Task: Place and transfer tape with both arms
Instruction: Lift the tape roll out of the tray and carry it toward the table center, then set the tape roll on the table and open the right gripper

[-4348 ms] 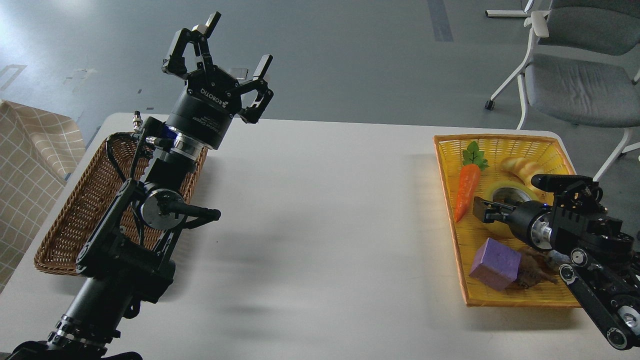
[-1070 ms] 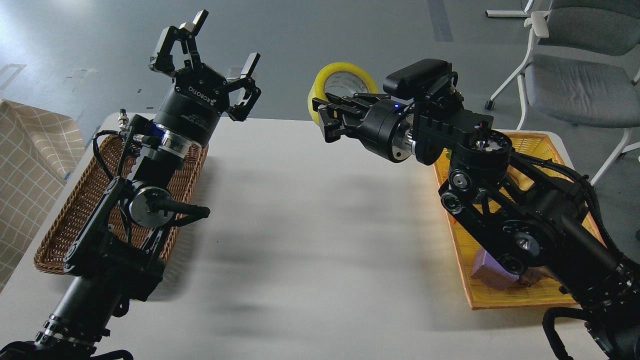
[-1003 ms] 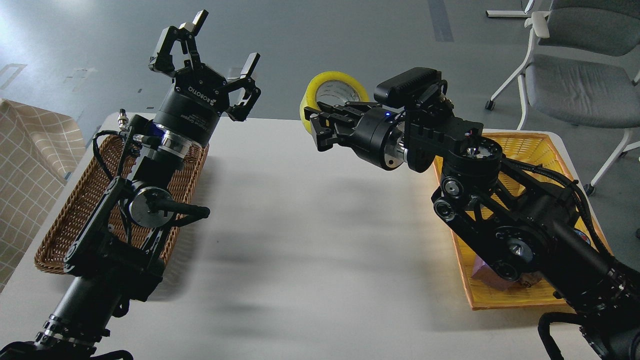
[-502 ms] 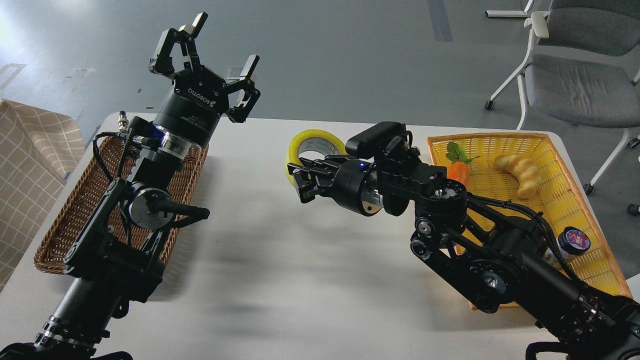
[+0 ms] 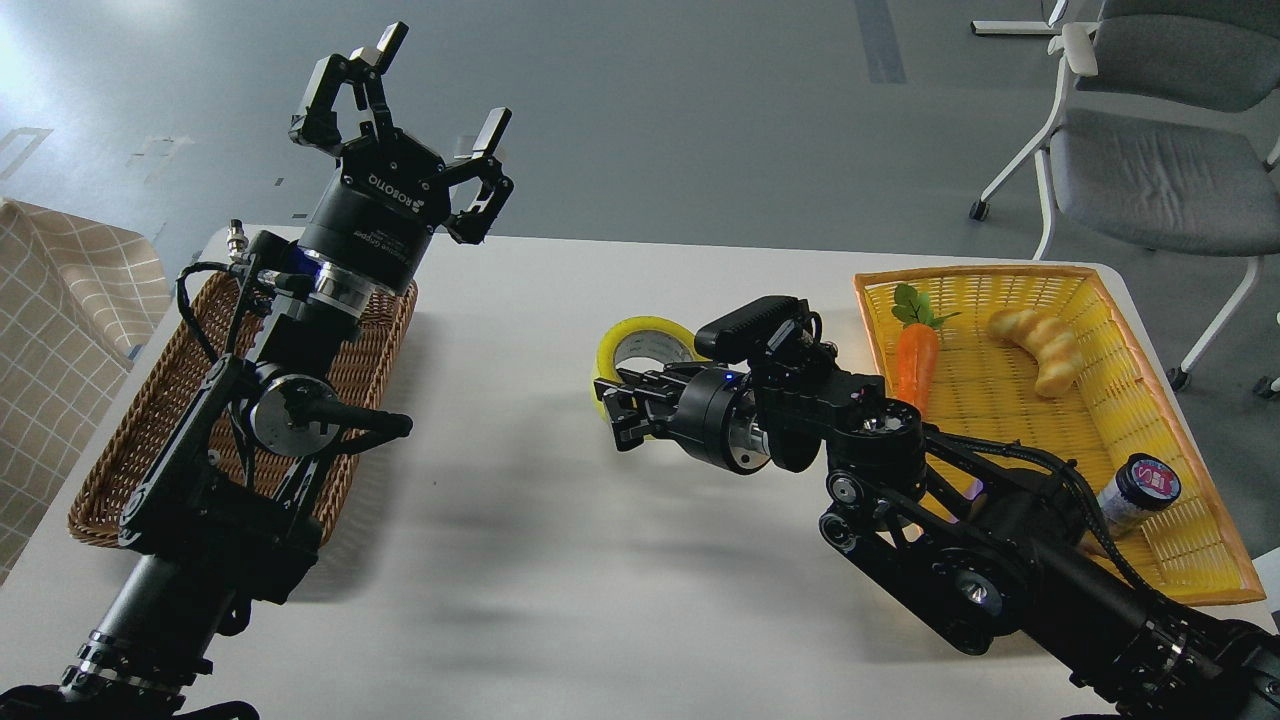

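The right gripper (image 5: 625,408), its fingers clamped on the tape (image 5: 645,347), holds the roll low over the middle of the desk (image 5: 560,560), apparently to set it down, so the raised, spread-fingered left gripper (image 5: 425,110) must next descend and collect it.

The right gripper (image 5: 622,412) is gripping the yellow tape (image 5: 645,345) by its rim, holding it low over the middle of the white table (image 5: 560,560), roll standing on edge. The left gripper (image 5: 420,90) is sitting up high with its fingers spread wide, over the far end of the brown wicker basket (image 5: 130,450). The yellow basket (image 5: 1180,530) on the right is holding a carrot (image 5: 912,360), a bread piece (image 5: 1040,340) and a small jar (image 5: 1140,490).
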